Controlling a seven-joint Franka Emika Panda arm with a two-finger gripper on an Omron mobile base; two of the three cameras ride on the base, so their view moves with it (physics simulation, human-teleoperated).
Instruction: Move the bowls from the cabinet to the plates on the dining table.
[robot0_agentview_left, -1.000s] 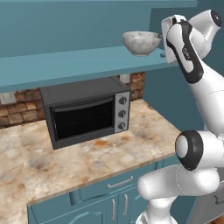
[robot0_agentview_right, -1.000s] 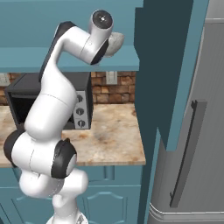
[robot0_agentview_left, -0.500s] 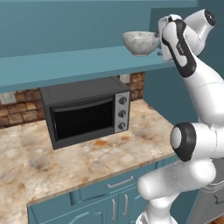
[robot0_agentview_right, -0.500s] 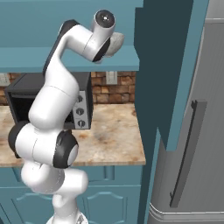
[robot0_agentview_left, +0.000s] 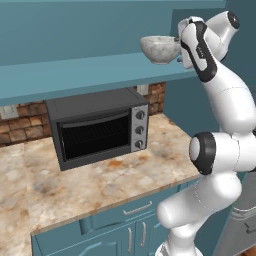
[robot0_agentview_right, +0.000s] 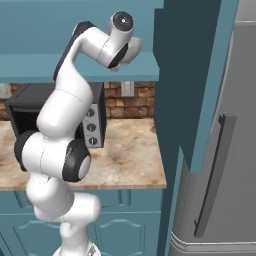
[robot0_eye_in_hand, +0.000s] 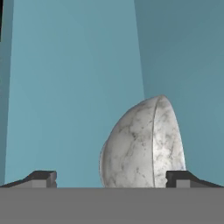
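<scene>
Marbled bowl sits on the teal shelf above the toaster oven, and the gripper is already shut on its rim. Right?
Not quite. The bowl is on the shelf above the oven, but the gripper is open: the hand view shows its fingertips spread wide, not yet gripping.

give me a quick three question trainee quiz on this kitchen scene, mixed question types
1. True or false: the pincer is already closed on the marbled bowl.
2. Multiple choice: the marbled bowl rests on A) the stone counter, B) the teal shelf, C) the top of the toaster oven.
3. Fill in: below the shelf, on the counter against the brick wall, stands a black ____.

Key
1. False. In the hand view the two fingertips stand wide apart, with the bowl ahead between them and not gripped.
2. B. The bowl sits upright near the shelf's right end, right beside the robot's hand.
3. Toaster oven, with three knobs on its right side.
</scene>
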